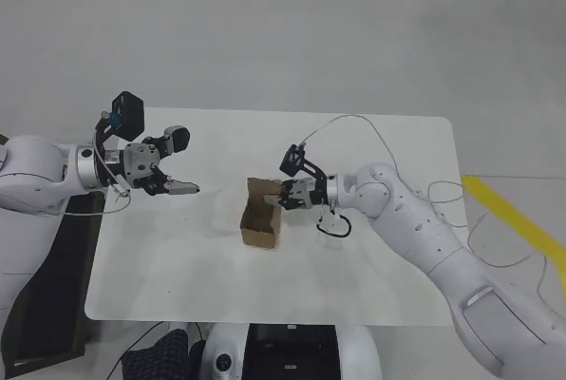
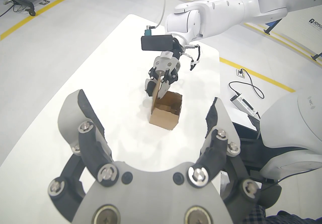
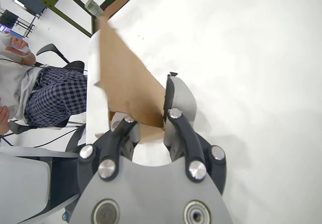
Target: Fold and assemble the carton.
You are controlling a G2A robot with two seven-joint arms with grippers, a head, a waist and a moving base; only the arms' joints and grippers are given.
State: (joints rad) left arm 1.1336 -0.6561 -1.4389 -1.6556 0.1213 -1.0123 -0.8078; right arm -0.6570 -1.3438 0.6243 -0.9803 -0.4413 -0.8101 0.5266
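left jaws spread, off carton (image 1: 261, 226) | right jaws closing on upright flap (image 3: 125, 79) | white table (image 1: 359, 275)

Carton (image 1: 261, 226): one. Table (image 1: 378, 275): one. Jaws: two pairs.

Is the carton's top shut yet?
No, open. The carton shows its brown inside, and the right gripper is closing on one flap standing upright.

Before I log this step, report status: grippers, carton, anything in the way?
Left gripper open, apart from carton. Right gripper closing on carton's raised flap. Carton upright, top open. Nothing between left gripper and carton.
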